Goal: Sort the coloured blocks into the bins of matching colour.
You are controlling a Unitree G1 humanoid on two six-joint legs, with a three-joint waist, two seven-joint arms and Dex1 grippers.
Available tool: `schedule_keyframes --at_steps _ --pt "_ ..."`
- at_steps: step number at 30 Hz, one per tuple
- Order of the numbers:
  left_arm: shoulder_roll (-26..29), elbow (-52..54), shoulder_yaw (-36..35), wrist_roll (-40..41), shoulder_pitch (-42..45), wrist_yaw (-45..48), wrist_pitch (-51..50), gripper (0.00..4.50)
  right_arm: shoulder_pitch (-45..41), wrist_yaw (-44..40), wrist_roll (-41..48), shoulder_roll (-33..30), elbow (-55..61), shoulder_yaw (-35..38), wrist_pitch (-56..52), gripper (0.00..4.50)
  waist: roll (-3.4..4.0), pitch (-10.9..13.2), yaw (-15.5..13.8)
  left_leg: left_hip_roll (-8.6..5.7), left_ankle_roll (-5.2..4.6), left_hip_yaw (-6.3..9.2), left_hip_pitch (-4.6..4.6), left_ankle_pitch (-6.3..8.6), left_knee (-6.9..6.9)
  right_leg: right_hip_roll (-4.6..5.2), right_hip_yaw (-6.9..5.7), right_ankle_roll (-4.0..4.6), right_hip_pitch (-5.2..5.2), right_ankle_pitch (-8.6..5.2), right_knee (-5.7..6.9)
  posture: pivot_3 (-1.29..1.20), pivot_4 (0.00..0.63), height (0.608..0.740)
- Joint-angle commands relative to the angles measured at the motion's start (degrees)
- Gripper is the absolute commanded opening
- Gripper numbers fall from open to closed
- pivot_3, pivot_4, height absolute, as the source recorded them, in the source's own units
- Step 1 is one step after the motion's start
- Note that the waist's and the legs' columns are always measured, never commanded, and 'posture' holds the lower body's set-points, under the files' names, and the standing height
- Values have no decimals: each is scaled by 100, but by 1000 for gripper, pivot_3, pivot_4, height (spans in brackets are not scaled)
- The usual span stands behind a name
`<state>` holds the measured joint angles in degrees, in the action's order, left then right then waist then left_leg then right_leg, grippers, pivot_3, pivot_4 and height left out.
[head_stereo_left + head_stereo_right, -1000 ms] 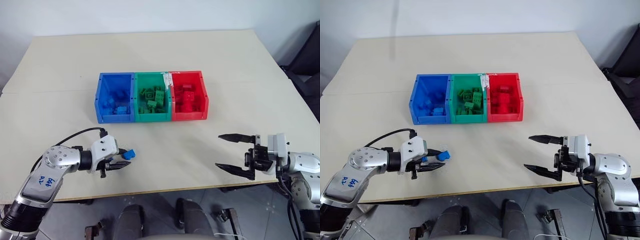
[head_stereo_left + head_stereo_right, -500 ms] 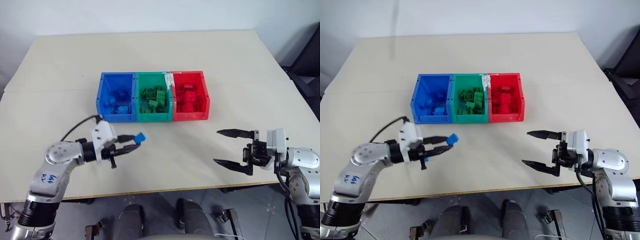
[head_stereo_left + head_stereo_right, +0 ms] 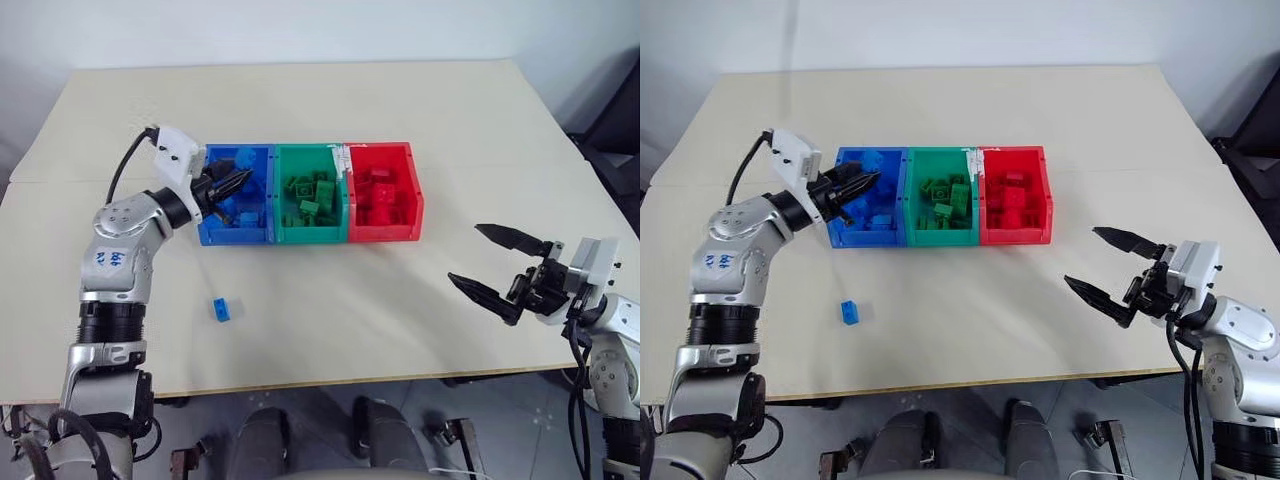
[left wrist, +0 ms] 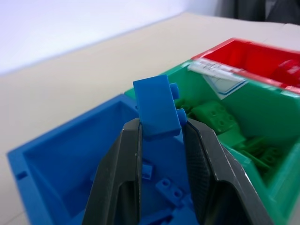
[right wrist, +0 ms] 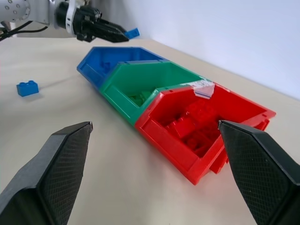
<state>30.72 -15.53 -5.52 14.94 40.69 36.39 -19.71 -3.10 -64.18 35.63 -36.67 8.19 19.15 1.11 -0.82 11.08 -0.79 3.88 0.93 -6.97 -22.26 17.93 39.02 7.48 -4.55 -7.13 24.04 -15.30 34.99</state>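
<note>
Left gripper clamps a blue block above the blue bin — right gripper spread wide, holding nothing; spare blue block on table.

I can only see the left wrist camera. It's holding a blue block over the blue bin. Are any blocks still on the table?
Observer: Yes, one loose blue block lies on the table, in front of the bins.
Operator: Where's the other gripper?
Observer: The right gripper is over the table's right front part, well clear of the red bin.
Operator: Is it holding something?
Observer: No, its fingers stand wide open with nothing between them.
</note>
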Motion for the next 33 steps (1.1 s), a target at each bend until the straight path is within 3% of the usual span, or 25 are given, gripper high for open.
schedule_keyframes --at_steps 1,9,13,16,22,29,33 --pt "52 -79 -116 35 228 57 47 1645 45 137 162 56 325 139 13 4500 -1 1 6 0 0 0 -1 1 0 -1 0 0 0 0 -1 0 150 740" --pt "574 627 -506 319 -464 662 216 4063 -235 -28 204 59 210 -120 -64 4500 -1 0 76 2 -1 -1 -1 2 -1 0 1 0 0 0 -1 0 150 740" --pt "1060 1136 -1173 737 -1558 1372 548 4063 -516 -405 120 41 -46 -407 -84 4500 0 1 140 5 -1 -3 3 2 -5 -1 1 0 1 0 -1 0 150 740" --pt "1277 1218 -1722 837 -2436 1767 1227 4474 -707 -677 84 48 -248 -609 -96 4500 0 1 163 8 -2 -4 4 4 -6 0 1 2 1 -1 -1 0 150 740" --pt "1495 1133 -2752 828 -4505 2340 2170 4474 -1133 -1510 -43 63 -663 -1208 -28 4500 -1 0 179 9 -13 -2 5 16 -4 9 -3 10 4 -5 -14 0 150 740" --pt "1586 676 -3091 842 -5675 2999 2658 4474 -1321 -2022 -82 -3 -844 -1444 -85 4500 -2 -1 114 12 -14 -9 4 34 -3 15 -7 16 20 -8 -6 0 150 740" --pt "1551 783 -2949 913 -5738 3080 2774 4474 -1304 -2104 -85 -45 -832 -1404 -141 4500 -3 -1 94 28 -8 -28 0 42 -4 8 -14 28 41 -15 7 0 150 740"
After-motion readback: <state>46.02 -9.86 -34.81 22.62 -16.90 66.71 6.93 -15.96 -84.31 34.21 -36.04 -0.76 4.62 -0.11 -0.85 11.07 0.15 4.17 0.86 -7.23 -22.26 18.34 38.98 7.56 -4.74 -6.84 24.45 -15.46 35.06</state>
